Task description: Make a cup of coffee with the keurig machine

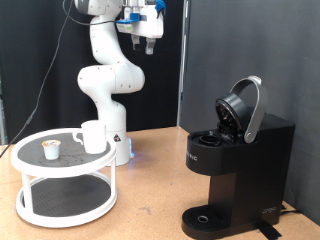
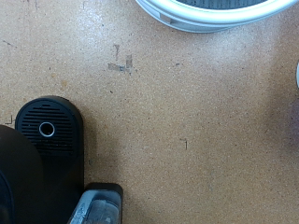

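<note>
Room: dark panels behind, a cable hanging at the exterior view's left.
Worktop (image 1: pixel 150 175): brown particle board, a tape scrap in the wrist view.
Keurig (image 1: pixel 235 165): at the exterior view's right, lid (image 1: pixel 243 108) tipped open, drip base (image 2: pixel 49 129) bare.
Stand (image 1: pixel 65 175): white, two-tier, at the left.
Cup (image 1: pixel 93 136): on the stand's top tier, well apart from the keurig.
Pod (image 1: pixel 51 149): just beside the cup.
End effector (image 1: pixel 148 38): high above, nothing between the fingers; they are spread wide.
Advice: you'd do best to descend squarely over the stand, clear of the cup's neighbour.
</note>
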Robot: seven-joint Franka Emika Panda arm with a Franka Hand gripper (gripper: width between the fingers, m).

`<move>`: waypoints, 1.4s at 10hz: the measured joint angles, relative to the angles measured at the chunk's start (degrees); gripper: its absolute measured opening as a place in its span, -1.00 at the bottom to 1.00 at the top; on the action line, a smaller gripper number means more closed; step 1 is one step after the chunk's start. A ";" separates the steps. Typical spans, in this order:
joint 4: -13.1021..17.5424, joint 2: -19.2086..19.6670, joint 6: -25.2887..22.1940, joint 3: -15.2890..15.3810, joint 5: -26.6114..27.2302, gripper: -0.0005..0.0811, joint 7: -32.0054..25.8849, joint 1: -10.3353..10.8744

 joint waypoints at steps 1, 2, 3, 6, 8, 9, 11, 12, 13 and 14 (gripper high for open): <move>0.00 0.00 0.03 -0.02 0.03 0.81 0.00 -0.03; 0.10 -0.01 0.03 -0.42 0.04 0.81 -0.16 -0.15; 0.33 -0.11 0.03 -1.65 0.04 0.81 -0.94 -0.47; 1.95 -0.42 -2.77 -7.21 -1.39 0.81 -8.03 -1.22; 3.35 -0.34 -3.81 -9.98 -3.99 0.81 -10.32 -2.31; 4.03 -0.20 -3.83 -11.12 -4.80 0.81 -10.34 -3.24; 5.18 0.83 -3.41 -12.58 -4.89 0.81 -9.89 -4.70; 5.10 0.78 -3.41 -12.56 -4.87 0.81 -10.15 -4.69; 4.91 0.76 -3.55 -12.70 -4.87 0.81 -10.93 -4.69; 4.57 0.76 -3.68 -13.22 -4.93 0.81 -11.85 -4.79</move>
